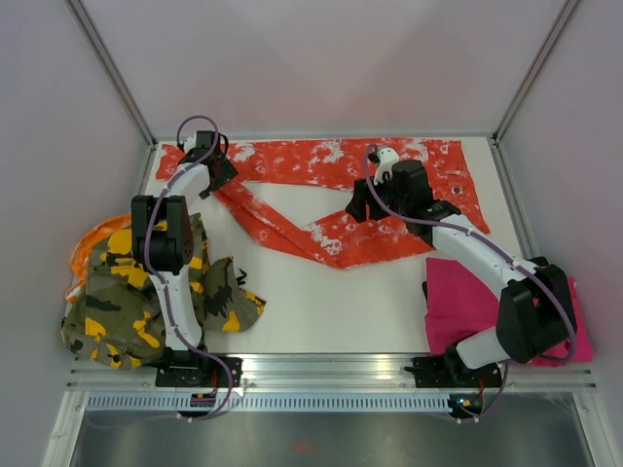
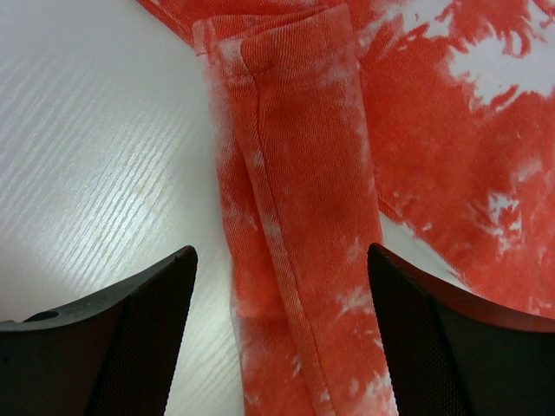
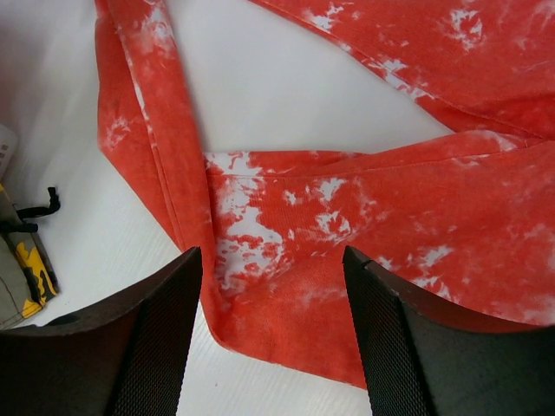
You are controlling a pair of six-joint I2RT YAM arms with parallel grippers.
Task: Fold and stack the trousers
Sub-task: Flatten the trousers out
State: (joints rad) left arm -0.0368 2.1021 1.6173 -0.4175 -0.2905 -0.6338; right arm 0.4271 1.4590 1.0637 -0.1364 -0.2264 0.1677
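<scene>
**Orange-red pair spread for folding; both grippers wide and empty.**

The white table carries the orange-red trousers across the upper centre of the top view, legs bent into a V and not yet folded. The camouflage trousers lie bunched at lower left. The pink trousers lie flat at lower right, partly under the right arm. Treat both as parked aside to leave working room. No bin or basket is in view. The left gripper hovers at upper left, jaws wide astride a narrow leg strip. The right gripper hovers at centre, jaws wide over the leg bend. These positions probably allow two pinch points for one fold.
</scene>
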